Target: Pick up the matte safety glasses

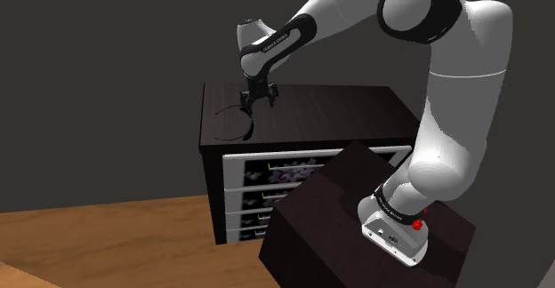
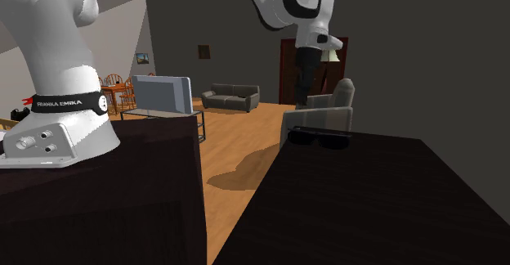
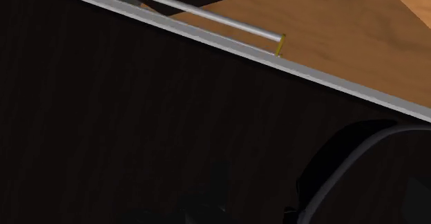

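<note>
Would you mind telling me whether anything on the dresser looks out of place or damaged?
Nothing stands out: the safety glasses lie flat on the dark dresser top, close to its edge, and look whole; the tool hangs just above them.

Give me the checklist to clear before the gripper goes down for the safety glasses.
1. Fingers open: ok, they stand apart on the gripper.
2. Safety glasses lying free: ok, alone on the dark cabinet top, nothing touching them.
3. Gripper clear of the glasses: ok, the second exterior view shows it hanging above them.
4. Gripper centred over the frame: not ok, the wrist view shows the frame off to one side of the fingers, not between them.
5. Which part of the frame the fingers would close on: cannot tell.
</note>
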### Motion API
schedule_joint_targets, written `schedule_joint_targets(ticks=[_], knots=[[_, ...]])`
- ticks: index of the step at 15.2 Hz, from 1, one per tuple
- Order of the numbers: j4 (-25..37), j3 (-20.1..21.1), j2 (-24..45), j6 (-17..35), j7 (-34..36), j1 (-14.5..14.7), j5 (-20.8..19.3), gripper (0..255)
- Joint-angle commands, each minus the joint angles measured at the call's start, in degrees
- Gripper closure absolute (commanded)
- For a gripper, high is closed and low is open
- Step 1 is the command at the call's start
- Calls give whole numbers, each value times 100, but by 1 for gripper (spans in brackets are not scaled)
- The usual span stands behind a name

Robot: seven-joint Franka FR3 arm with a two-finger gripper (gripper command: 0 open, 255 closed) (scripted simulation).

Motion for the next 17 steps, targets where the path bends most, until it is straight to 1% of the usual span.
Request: schedule_joint_targets(ticks=[1,6,7,16,17], knots=[[466,-73,484,2,102,49,-96,0],[1790,-250,1678,-166,273,164,-234,0],[1945,-268,1808,-196,285,174,-242,0],[2094,-302,2261,106,341,193,-281,0],[2099,-302,2259,99,342,195,-280,255]])
